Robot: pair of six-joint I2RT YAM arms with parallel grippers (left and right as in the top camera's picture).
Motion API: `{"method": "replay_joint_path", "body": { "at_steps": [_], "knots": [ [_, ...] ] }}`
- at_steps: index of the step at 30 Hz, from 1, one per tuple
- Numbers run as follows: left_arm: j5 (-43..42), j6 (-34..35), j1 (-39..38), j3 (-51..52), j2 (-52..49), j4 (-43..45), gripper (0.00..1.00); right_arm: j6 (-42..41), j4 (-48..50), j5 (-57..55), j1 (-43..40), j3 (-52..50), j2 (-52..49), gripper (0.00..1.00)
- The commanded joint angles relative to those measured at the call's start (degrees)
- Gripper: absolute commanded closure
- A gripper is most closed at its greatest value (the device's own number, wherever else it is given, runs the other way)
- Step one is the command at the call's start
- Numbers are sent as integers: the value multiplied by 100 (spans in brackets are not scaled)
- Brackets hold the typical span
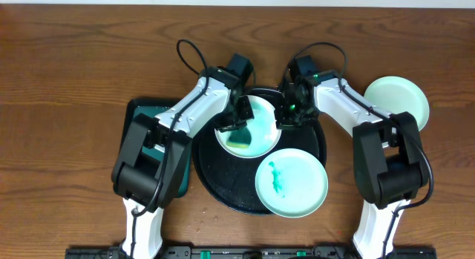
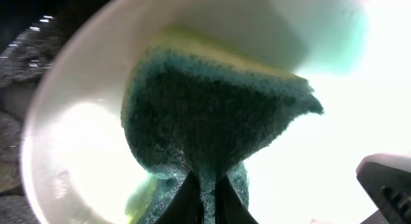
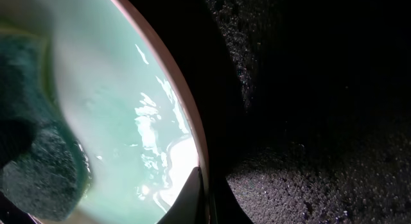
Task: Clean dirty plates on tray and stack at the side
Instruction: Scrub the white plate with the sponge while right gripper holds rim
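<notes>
Overhead: mid-scrub on plate [image 1: 258,129] sitting in tray [image 1: 223,181]. With left tool [image 1: 236,122] clamped on sponge [image 1: 239,139] and right tool [image 1: 286,119] pinching plate edge, rub small circles, press lightly to avoid skidding.

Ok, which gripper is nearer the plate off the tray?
Right. The right gripper, gripping the scrubbed plate's rim, sits left of the off-tray plate; the left gripper, clamping the sponge, is farther left.

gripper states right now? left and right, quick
left gripper: closed, holding the sponge
right gripper: closed, pinching the plate by its rim
</notes>
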State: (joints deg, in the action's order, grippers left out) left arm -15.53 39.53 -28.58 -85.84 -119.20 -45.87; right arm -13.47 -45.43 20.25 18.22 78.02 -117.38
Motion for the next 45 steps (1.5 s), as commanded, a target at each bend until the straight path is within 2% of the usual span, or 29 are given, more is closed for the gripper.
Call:
{"method": "replay_joint_path", "body": {
  "at_steps": [1, 5, 9, 15, 19, 24, 31, 38, 45],
  "knots": [
    [-417, 229, -289, 107, -264, 345, 93, -22, 0, 13, 22, -9, -37, 99],
    [-1167, 334, -323, 107, -264, 975, 93, -22, -48, 13, 22, -9, -37, 99],
    [-1257, 468, -308, 107, -264, 1268, 93, -22, -94, 13, 22, -9, -37, 99],
    [-1084, 437, 37, 105, -243, 1161, 93, -17, -181, 15, 22, -9, -37, 99],
    [-1071, 105, 422, -70, -85, 660, 93, -17, -173, 15, 22, -9, -37, 99],
    [-592, -310, 699, -391, 439, -267, 93, -17, -101, 15, 22, -9, -37, 99],
    [146, -627, 704, -409, 1508, -1303, 93, -20, -26, 15, 22, -9, -37, 99],
    [1950, -555, 898, -393, 1899, -2616, 93, -20, -42, 15, 24, -9, -37, 99],
    [2090, -503, 1572, 0, 1790, -2608, 93, -20, -44, 17, 22, -9, -37, 99]
  ]
}}
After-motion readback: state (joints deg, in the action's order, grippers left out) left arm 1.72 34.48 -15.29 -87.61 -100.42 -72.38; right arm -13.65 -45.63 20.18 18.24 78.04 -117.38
